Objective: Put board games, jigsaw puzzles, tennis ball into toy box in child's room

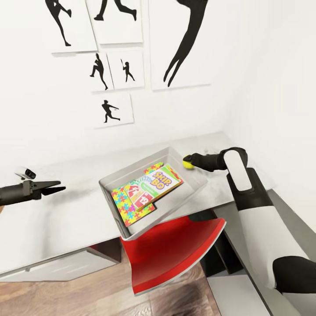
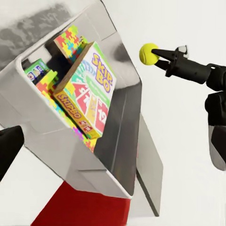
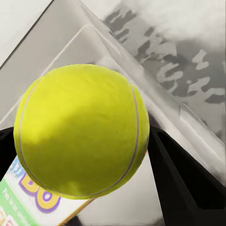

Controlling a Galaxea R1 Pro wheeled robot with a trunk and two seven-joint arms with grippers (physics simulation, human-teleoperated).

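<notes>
Our right gripper [image 1: 188,163] pinches the tennis ball [image 1: 188,164] between its fingers, just over the toy box's [image 1: 131,173] far rim. Below it lies a board game [image 1: 160,182] reading "SKIP-BO", on jigsaw puzzles [image 1: 126,206]. Well beyond, our left gripper [image 1: 56,188] hangs slightly parted, empty.

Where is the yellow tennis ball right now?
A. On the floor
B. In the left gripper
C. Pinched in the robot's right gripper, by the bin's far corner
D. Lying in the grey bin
C: the right gripper pinches the tennis ball beside the bin.
</notes>
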